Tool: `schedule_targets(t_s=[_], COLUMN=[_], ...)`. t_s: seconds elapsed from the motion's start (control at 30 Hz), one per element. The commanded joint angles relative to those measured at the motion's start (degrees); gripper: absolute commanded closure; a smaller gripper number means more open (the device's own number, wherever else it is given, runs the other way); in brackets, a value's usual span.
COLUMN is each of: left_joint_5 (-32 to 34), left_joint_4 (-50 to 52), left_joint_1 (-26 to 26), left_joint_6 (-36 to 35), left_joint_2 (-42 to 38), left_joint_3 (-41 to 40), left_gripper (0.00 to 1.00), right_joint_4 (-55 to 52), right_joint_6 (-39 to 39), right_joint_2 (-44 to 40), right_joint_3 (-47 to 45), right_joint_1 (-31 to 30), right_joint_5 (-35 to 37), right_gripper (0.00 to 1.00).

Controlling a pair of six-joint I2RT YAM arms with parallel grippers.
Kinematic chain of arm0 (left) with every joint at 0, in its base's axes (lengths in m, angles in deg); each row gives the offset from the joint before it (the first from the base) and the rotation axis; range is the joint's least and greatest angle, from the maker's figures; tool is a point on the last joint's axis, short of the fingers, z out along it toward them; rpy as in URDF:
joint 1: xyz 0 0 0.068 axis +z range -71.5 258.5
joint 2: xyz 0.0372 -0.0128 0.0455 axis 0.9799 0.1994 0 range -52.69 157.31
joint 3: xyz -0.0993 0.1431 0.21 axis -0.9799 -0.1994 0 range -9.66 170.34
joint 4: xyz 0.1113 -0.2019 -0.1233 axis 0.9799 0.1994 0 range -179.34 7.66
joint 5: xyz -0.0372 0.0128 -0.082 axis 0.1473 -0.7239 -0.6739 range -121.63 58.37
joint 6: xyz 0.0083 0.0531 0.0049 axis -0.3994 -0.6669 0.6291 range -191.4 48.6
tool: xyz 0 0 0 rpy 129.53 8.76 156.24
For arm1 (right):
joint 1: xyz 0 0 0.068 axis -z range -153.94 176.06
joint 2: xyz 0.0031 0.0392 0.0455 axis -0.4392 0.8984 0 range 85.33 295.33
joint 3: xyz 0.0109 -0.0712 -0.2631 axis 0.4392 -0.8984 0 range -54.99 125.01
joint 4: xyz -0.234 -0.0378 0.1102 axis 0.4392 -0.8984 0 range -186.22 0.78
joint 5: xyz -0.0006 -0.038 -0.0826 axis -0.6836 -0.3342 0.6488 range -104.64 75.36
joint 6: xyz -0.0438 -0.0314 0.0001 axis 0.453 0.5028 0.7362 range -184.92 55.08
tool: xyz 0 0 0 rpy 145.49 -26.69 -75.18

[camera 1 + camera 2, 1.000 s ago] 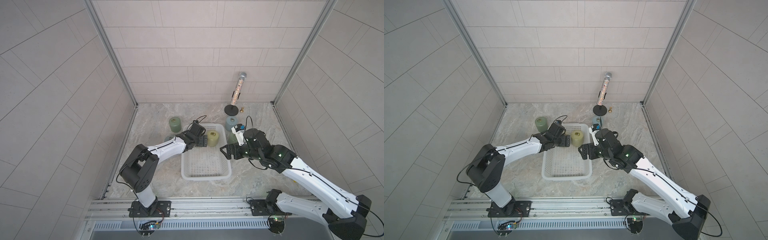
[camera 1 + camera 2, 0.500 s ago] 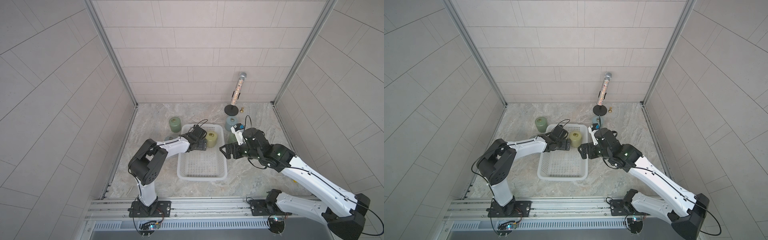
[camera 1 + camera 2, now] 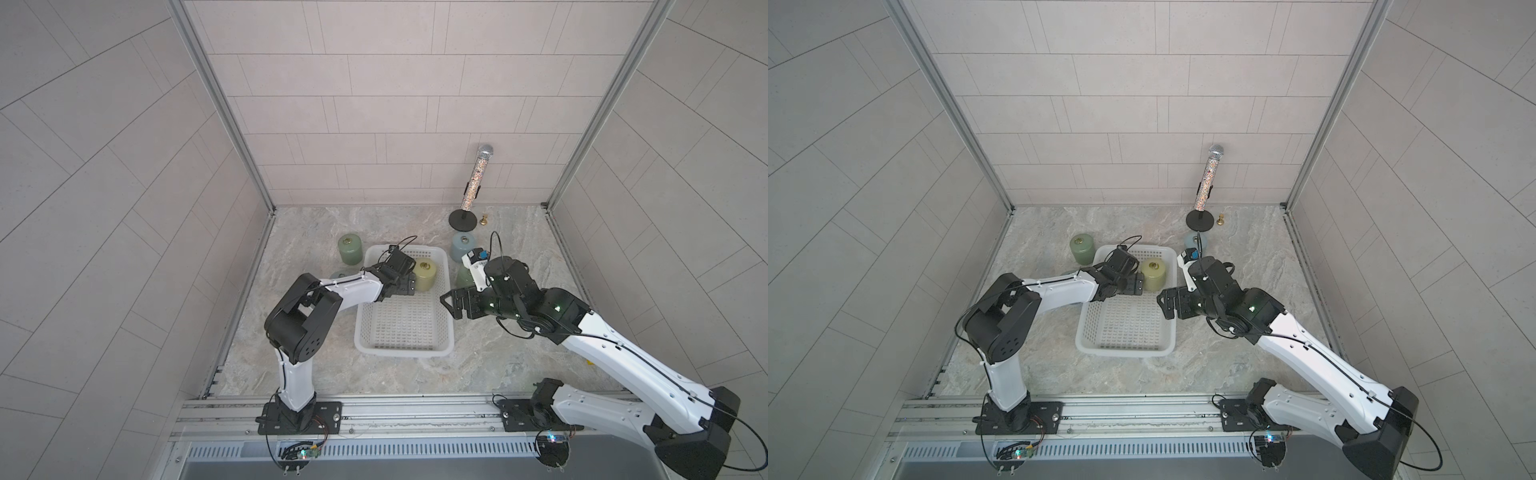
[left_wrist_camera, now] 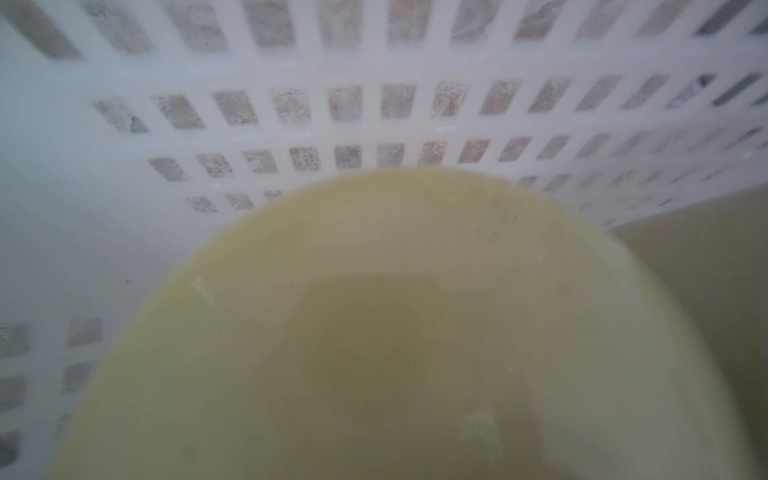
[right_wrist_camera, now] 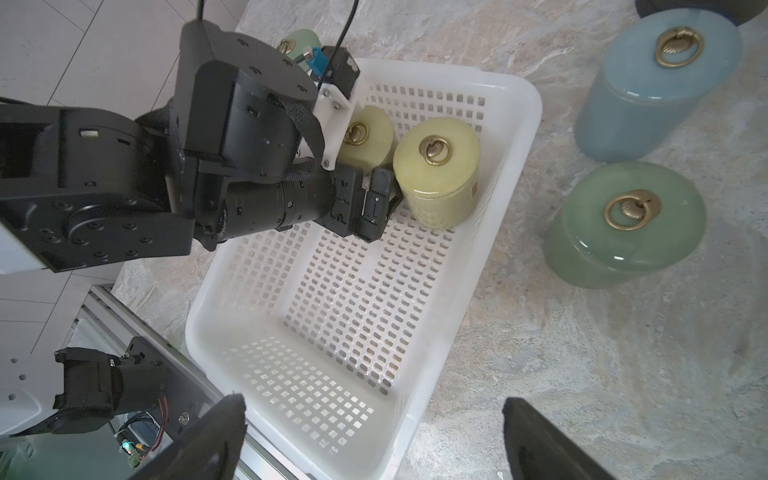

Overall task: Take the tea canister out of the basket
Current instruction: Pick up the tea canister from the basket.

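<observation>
The basket (image 3: 401, 350) has slid slightly towards the left arm (image 3: 353, 287) since a second ago. The yellow tea canister (image 3: 424, 276) stands in its far right corner, left gripper (image 5: 392, 194) against it (grip unclear); right gripper (image 3: 449, 305) gapes empty beside the basket's right rim

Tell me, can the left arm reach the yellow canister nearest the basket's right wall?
Probably yes: the left gripper sits inside the basket, right beside that yellow canister, with nothing between them.
</observation>
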Motion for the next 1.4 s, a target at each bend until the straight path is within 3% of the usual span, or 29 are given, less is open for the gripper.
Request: schedule_targets(t_s=[0.0, 0.1, 0.5, 0.9, 1.2, 1.37], left_joint_5=[0.17, -0.26, 2.19, 2.39, 2.21, 2.30], left_joint_4=[-0.96, -1.47, -5.29, -7.93, -7.97, -7.32], left_joint_1=[0.62, 0.61, 0.87, 1.49, 1.66, 1.51], left_joint_6=[-1.72, -2.25, -3.58, -2.97, -3.02, -2.96], left_joint_2=[1.65, 1.11, -2.79, 1.07, 0.50, -2.85], left_joint_3=[0.46, -0.19, -2.66, -0.42, -1.00, -1.95], left_gripper=[0.03, 0.08, 0.04, 0.02, 0.15, 0.16], right_joint_4=[-1.18, -1.00, -0.66, -1.28, -1.30, -0.66], right_joint_6=[-0.44, -0.54, -0.97, -1.26, -1.42, -1.33], right_joint_2=[-0.52, -0.51, -0.58, -1.20, -0.93, -0.65], right_joint_3=[0.71, 0.54, 0.30, -0.01, 0.06, -0.05], right_joint_1=[-0.25, -0.25, -0.21, -0.25, -0.25, -0.25], right_joint_5=[1.23, 1.27, 0.95, 1.16, 1.12, 0.87], right_gripper=[0.00, 0.00, 0.00, 0.00, 0.00, 0.00])
